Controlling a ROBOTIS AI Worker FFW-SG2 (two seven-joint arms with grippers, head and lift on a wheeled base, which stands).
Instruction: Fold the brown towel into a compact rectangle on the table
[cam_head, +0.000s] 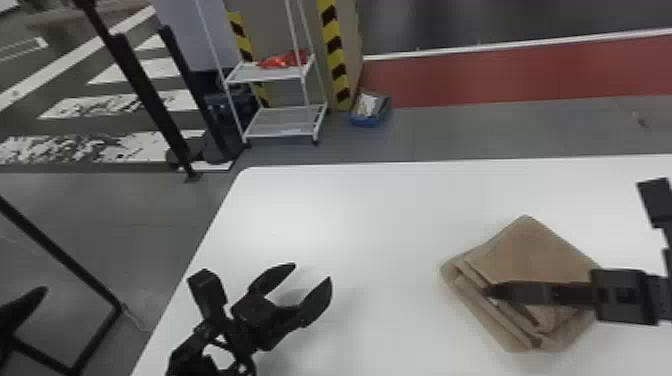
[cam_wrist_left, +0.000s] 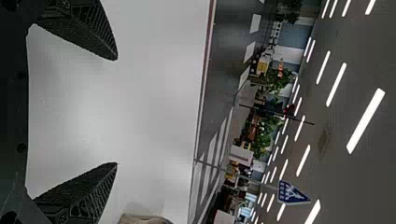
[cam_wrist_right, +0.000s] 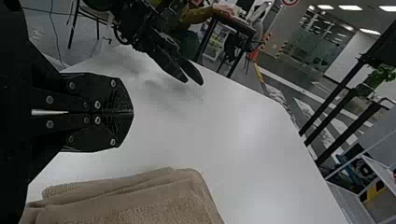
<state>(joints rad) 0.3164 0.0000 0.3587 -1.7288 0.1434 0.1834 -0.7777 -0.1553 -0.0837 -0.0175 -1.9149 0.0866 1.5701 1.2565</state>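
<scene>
The brown towel (cam_head: 530, 250) lies folded in several layers on the right part of the white table, turned like a diamond, its layered edges toward the near left. My right gripper (cam_head: 492, 291) is over the towel's near left part in the head view. In the right wrist view the right gripper (cam_wrist_right: 132, 112) has its fingers closed together with nothing between them, and the towel (cam_wrist_right: 140, 200) lies beside it. My left gripper (cam_head: 314, 278) stands open above the table, left of the towel. The left wrist view shows the left gripper (cam_wrist_left: 116, 112) spread wide and a bit of the towel (cam_wrist_left: 142, 219).
The white table (cam_head: 350, 215) ends at a rounded far left corner. Beyond it on the floor stand a white shelf rack (cam_head: 280, 122) and a blue box (cam_head: 370, 109). Black metal frames stand left of the table.
</scene>
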